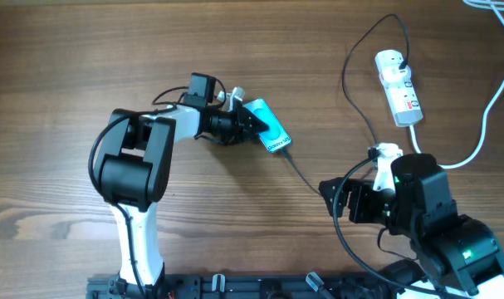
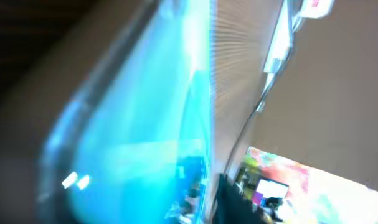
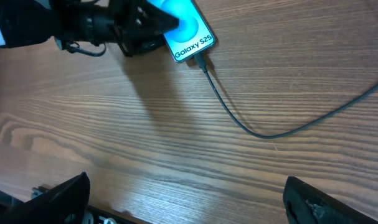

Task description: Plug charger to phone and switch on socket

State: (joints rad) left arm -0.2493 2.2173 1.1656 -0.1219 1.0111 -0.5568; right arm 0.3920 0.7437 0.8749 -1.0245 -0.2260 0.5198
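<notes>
The phone [image 1: 269, 126] with its cyan screen and "Galaxy S25" text lies tilted in mid-table. My left gripper [image 1: 250, 121] is slightly open at its upper end; the phone fills the left wrist view [image 2: 132, 130] as a cyan blur. The charger's thin black cable [image 1: 300, 173] has its plug tip in the phone's lower end [image 3: 200, 61] and runs right, up to the white adapter on the socket [image 1: 398, 93]. The cable also crosses the right wrist view [image 3: 251, 130]. My right gripper [image 1: 339, 199] is open and empty, right of the cable, above bare wood [image 3: 185, 199].
The socket's thick white cord [image 1: 484, 124] curves along the right edge of the table. The socket lies just above my right arm. The arm bases stand at the front edge.
</notes>
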